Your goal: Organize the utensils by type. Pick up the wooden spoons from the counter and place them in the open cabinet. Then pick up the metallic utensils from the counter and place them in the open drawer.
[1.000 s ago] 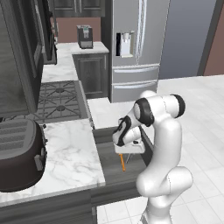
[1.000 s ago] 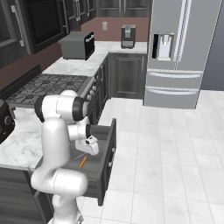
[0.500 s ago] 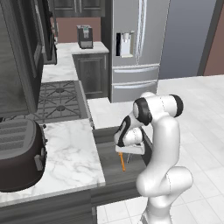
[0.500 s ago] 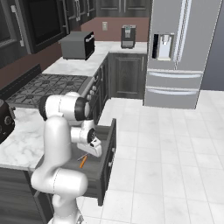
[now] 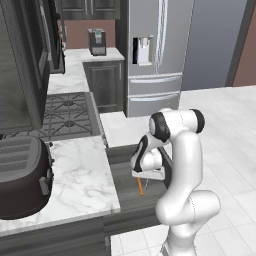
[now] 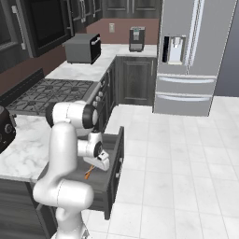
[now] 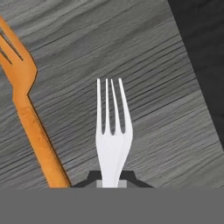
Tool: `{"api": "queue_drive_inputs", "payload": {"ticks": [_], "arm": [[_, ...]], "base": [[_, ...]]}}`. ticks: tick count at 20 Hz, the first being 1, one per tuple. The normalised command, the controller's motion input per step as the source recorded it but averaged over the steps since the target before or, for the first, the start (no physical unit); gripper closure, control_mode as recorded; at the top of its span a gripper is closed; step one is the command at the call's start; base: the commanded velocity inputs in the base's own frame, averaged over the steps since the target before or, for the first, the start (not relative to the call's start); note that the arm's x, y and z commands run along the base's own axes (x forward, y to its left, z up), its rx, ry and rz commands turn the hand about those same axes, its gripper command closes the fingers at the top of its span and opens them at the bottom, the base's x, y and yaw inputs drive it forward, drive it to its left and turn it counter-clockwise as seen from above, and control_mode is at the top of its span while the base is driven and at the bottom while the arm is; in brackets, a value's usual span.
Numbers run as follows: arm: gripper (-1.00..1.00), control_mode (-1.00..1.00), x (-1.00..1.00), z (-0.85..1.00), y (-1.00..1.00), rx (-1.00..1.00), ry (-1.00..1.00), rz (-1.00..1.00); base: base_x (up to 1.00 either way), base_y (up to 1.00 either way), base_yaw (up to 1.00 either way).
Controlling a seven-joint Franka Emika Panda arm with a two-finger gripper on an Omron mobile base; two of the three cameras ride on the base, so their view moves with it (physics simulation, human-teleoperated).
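Note:
My gripper (image 7: 112,180) is shut on the handle of the silver-white fork (image 7: 112,131), whose tines point away over the grey wood-grain floor of the open drawer (image 7: 157,83). Beside it, to the left in the hand view, the orange-handled fork (image 7: 31,118) lies flat on the drawer floor. From the base views the hand (image 5: 143,171) hangs low inside the drawer (image 5: 126,202), just above the orange-handled fork (image 5: 140,186). The right base view shows the gripper (image 6: 103,163) behind the drawer's front panel (image 6: 117,173), with the orange-handled fork (image 6: 88,174) next to it. The wooden spoons are out of view.
The white marble counter (image 5: 80,170) runs to the drawer's left, with a dark toaster (image 5: 20,175) at its near end and a gas hob (image 5: 65,112) further back. Dark upper cabinets (image 5: 25,65) hang over it. A steel fridge (image 5: 155,50) stands behind.
The hand has sunk a little lower into the drawer, down onto the silver-white fork. The orange-handled fork has stayed where it lay.

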Motion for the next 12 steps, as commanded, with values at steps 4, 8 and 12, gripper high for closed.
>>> {"api": "queue_drive_inputs", "payload": {"ticks": [4, 8, 12], "arm": [[1.00, -1.00, 0.07, -0.16, 0.00, 0.00, 0.00, 0.00], [1.00, -1.00, 0.05, -0.18, 0.00, 0.00, 0.00, 0.00], [1.00, -1.00, 0.00, -0.21, 0.00, 0.00, 0.00, 0.00]], "base": [[0.00, 0.00, 0.00], [0.00, 0.00, 0.00], [0.00, 0.00, 0.00]]}}
